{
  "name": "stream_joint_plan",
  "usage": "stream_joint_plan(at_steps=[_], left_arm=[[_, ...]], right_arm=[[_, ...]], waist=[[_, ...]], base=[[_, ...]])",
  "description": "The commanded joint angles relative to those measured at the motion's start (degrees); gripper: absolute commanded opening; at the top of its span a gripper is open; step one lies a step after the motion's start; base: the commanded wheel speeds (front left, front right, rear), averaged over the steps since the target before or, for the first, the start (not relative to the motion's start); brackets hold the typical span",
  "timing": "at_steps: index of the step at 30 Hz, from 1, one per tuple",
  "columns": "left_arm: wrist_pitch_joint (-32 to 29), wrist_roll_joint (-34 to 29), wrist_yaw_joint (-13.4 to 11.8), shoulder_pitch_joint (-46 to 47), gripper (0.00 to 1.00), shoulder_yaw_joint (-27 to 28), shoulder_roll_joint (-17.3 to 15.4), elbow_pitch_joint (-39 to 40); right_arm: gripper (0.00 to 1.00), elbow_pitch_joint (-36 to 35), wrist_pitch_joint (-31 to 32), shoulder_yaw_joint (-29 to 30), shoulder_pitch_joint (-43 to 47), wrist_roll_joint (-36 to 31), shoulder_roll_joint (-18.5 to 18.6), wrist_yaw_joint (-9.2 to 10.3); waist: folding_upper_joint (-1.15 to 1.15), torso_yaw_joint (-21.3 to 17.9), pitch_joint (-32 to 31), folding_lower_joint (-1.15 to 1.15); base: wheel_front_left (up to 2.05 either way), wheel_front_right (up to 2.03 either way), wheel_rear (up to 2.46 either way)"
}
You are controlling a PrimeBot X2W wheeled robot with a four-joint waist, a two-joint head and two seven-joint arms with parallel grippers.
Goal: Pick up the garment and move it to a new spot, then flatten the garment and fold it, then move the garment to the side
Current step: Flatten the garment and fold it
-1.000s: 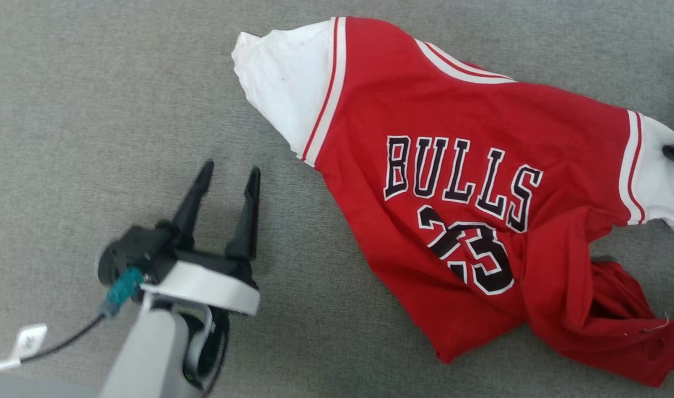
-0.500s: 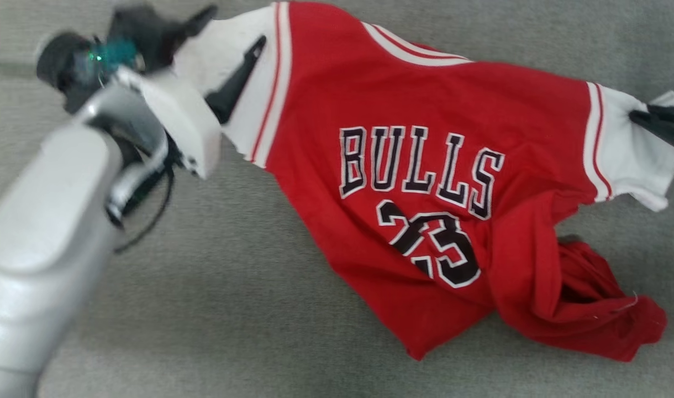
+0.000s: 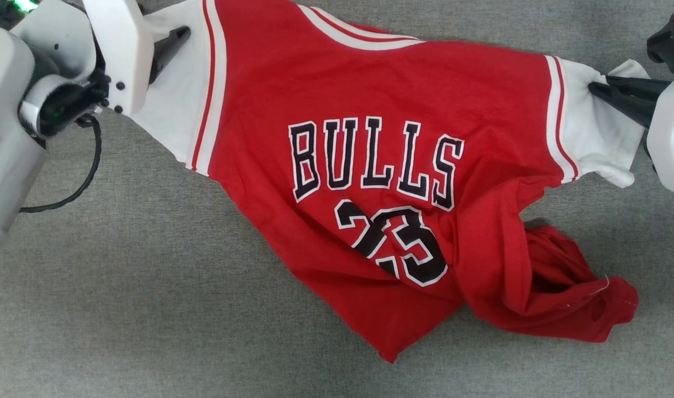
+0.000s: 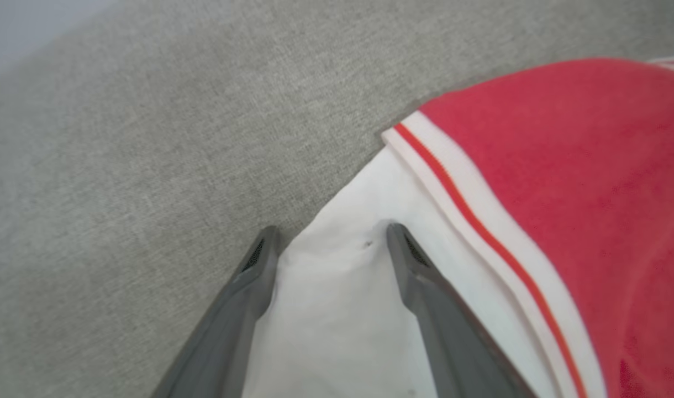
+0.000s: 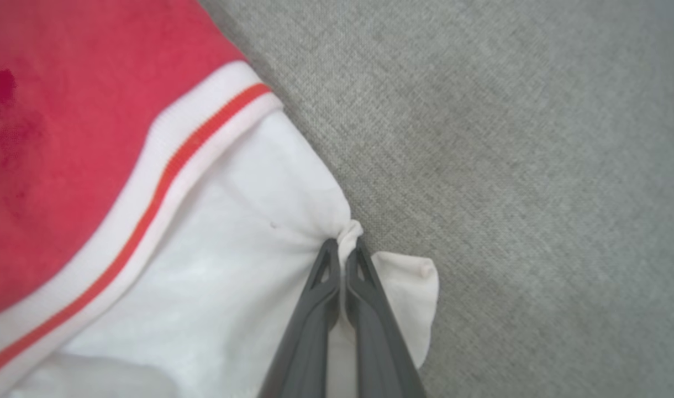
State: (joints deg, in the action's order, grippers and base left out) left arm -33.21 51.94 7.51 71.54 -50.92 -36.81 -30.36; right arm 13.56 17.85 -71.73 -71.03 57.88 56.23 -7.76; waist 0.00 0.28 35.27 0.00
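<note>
— Red shirt (image 3: pixel 370 138), where does it lie?
— On the grey cloth surface (image 3: pixel 149 287), chest up, with "BULLS" and "23" readable in the head view. Its upper half is spread fairly flat; the lower hem is bunched into a crumpled heap at that view's lower right.
— And the left gripper (image 4: pixel 327 236)?
— At the sleeve (image 3: pixel 177 110) on the robot's left. Its fingers (image 4: pixel 259 265) stand spread, with white cloth lying between them, not nipped.
— The right gripper (image 5: pixel 345 246)?
— Fingers pressed together on the edge of the other sleeve (image 3: pixel 591 132), pinching a small fold of white cloth that puckers at the tips. A flap of sleeve sticks out just beside them. Red-and-white striped trim runs where each sleeve joins the red.
— Is the shirt lifted?
— At the sleeves I cannot tell; the red body lies on the surface
</note>
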Motion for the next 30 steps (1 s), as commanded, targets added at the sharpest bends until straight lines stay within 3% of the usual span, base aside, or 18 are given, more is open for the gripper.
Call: stream_joint_plan(at_steps=[1,4,6,7,8,9,18,22,30], left_arm=[[-1.0,0.8,-0.1,-0.5,1.0,-0.8,-0.3,-0.5],[-4.1,4.4,-0.1,-0.6,1.0,-2.7,-0.9,-1.6],[-4.7,5.8,-0.1,-0.9,0.44,-3.7,-0.9,-1.7],[-4.6,6.4,-0.1,-0.8,0.29,-4.1,-1.0,-1.7],[-4.6,6.4,-0.1,-0.8,0.29,-4.1,-1.0,-1.7],[-4.2,6.9,-0.1,-0.8,0.0,-4.5,-1.0,-1.7],[4.5,6.5,-0.1,1.6,0.0,-5.0,-1.1,-3.7],[12.4,5.4,-0.1,3.6,0.0,-4.4,-0.6,-5.0],[25.8,10.9,-0.1,8.4,0.0,2.7,5.6,-11.7]], right_arm=[[0.0,2.0,1.4,-2.8,3.1,-0.8,-0.2,0.5],[0.0,2.2,0.8,-2.8,3.1,-0.4,-0.5,0.48],[0.0,2.2,0.1,-2.8,3.1,0.1,-0.6,0.47],[0.0,2.1,-0.3,-2.7,3.0,0.4,-0.7,0.47],[0.0,2.1,-0.3,-2.7,3.0,0.4,-0.7,0.47],[0.0,2.1,-0.7,-2.7,2.8,0.6,-0.7,0.47],[0.0,4.1,-7.4,-1.1,-1.2,4.3,-0.2,0.41],[0.0,5.7,-10.9,1.2,-3.8,5.9,0.0,0.41],[0.0,13.8,-14.5,8.9,-11.5,12.8,-3.3,0.33]], waist=[[0.0,0.0,0.0,0.0],[0.0,-0.1,0.0,0.0],[0.0,-0.2,-0.1,0.0],[0.0,-0.2,-0.1,0.0],[0.0,-0.2,-0.1,0.0],[0.0,-0.3,-0.2,0.0],[0.0,-0.9,-2.3,0.0],[0.0,-1.3,-3.5,0.0],[0.0,-2.1,-5.1,0.0]], base=[[0.0,0.0,0.0],[0.0,0.0,0.0],[0.0,0.0,0.0],[0.0,0.0,0.0],[0.0,0.0,0.0],[0.0,0.0,0.0],[0.0,0.0,0.0],[0.0,0.0,0.0],[0.0,0.0,0.0]])
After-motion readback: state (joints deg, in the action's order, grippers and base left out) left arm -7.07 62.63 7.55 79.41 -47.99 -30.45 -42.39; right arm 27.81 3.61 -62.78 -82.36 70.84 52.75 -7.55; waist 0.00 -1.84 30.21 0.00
